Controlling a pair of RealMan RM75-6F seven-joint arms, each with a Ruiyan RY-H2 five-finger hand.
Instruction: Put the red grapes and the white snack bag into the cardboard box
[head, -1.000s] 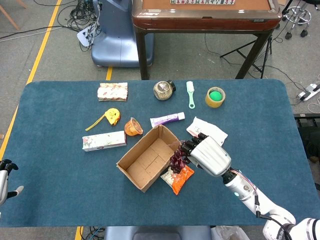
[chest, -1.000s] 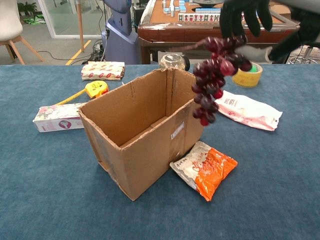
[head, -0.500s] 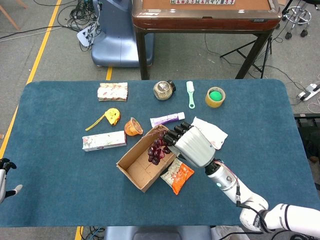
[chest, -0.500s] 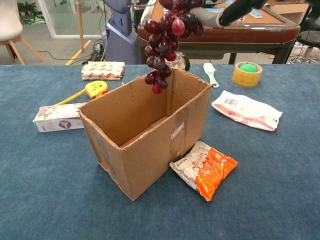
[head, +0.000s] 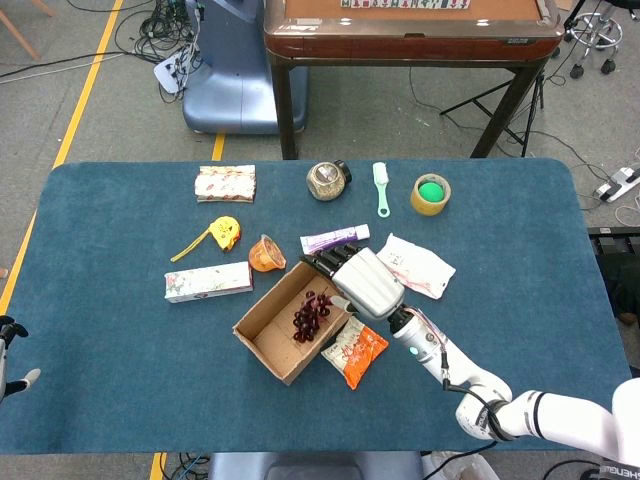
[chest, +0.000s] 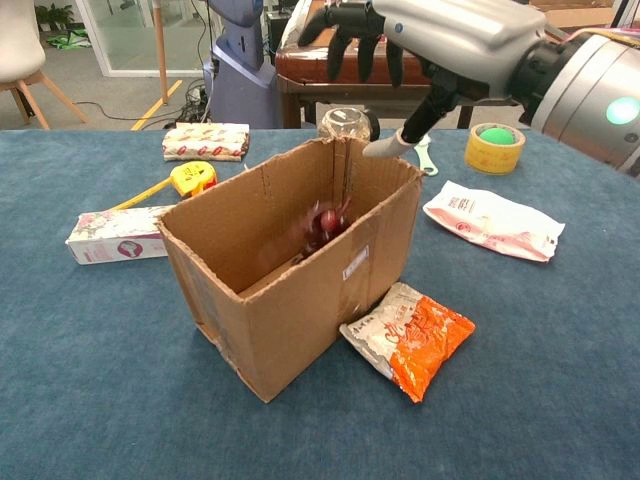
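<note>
Now the right hand, fingers spread and empty, has dropped the red grapes into the cardboard box below; the white snack bag beside it remains.

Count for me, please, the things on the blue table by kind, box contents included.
Bags: 3, white bag, orange bag, patterned bag
Boxes: 2, cardboard box, flowered box
Grapes: 1 bunch
Jar: 1
Brush: 1
Tape roll: 1
Tape measure: 1
Tube: 1
Cup: 1
Ball: 1
Total: 13
</note>
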